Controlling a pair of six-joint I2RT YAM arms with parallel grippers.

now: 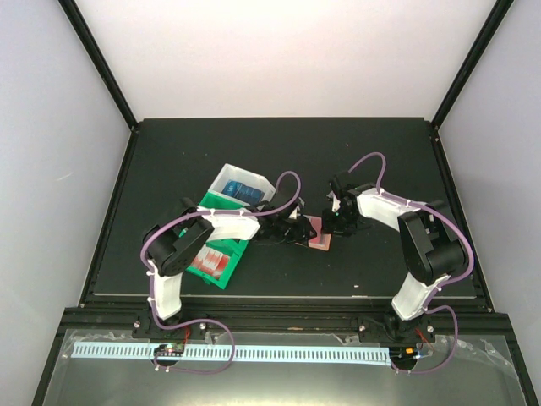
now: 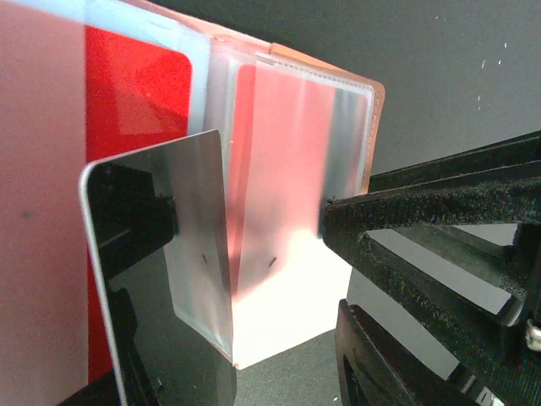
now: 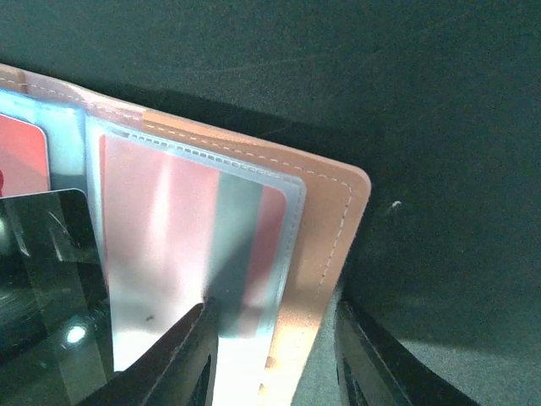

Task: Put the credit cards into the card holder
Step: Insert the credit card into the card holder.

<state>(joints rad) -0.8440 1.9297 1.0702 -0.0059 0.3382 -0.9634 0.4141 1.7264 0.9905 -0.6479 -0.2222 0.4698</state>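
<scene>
Across the middle of a matte black table (image 1: 169,169), boxed in by plain pale walls (image 1: 51,169) and black frame posts (image 1: 97,59), both arms meet over a small salmon-brown leather-like card holder (image 1: 319,234). It lies open just right of a green plastic bin (image 1: 221,279) and a white plastic bin (image 1: 226,178). From above, the holder is only a pinkish patch between the left tool (image 1: 294,230) and the right tool (image 1: 336,222). The wrist views show its make: a stitched, round-cornered cover and frosted clear plastic sleeves (image 3: 292,211), the nearest one already holding a red card (image 3: 161,211) with a grey stripe. The left tool has its jaws open at a dark glossy credit card (image 2: 161,279), thin, round-cornered and mirror-like, standing on edge just in front of the sleeves. The right tool's jaws stand apart: one black, rough-textured finger (image 3: 199,347) rests on the sleeve, and the other sits beyond the leather rim, clear of it. Only the top view shows the bins, the white one with blue contents and the green one with red and white pieces.
</scene>
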